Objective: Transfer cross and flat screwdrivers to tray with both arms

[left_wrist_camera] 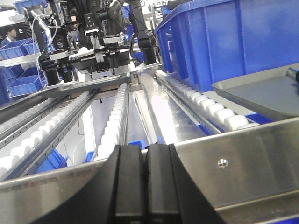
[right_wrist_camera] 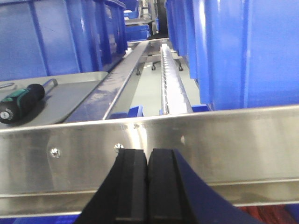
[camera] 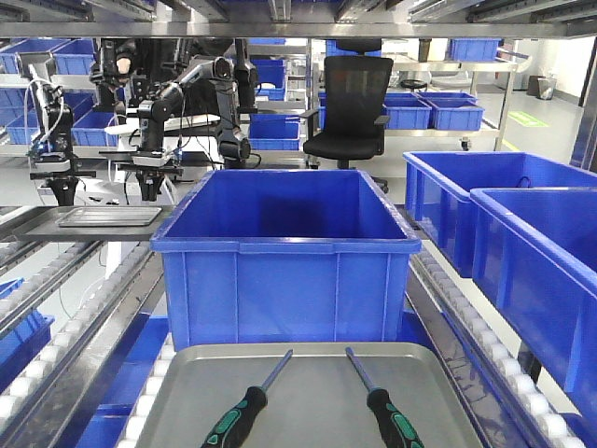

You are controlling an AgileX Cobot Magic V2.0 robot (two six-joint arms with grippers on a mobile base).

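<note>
Grey metal tray (camera: pixel 308 401) already has both screwdrivers (camera: pixel 250 406) (camera: pixel 381 399) lying in it, so I judge the transfer done, left gripper (left_wrist_camera: pixel 145 186) and right gripper (right_wrist_camera: pixel 146 186) closed empty behind the front rail (right_wrist_camera: pixel 196 135).

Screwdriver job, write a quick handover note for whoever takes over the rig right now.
Left gripper: jaws shut, holding nothing, low behind the steel rail beside the tray.
Right gripper: jaws shut, holding nothing, behind the rail on the other side.
Tray: grey, in front of the big blue bin.
Left screwdriver and right screwdriver both lie in the tray, shafts pointing toward the bin, tips leaning toward each other, apart.
Done: both screwdrivers appear to be in the tray.
Left: apparently nothing but parking the arms; which one is cross or flat cannot be told.
</note>
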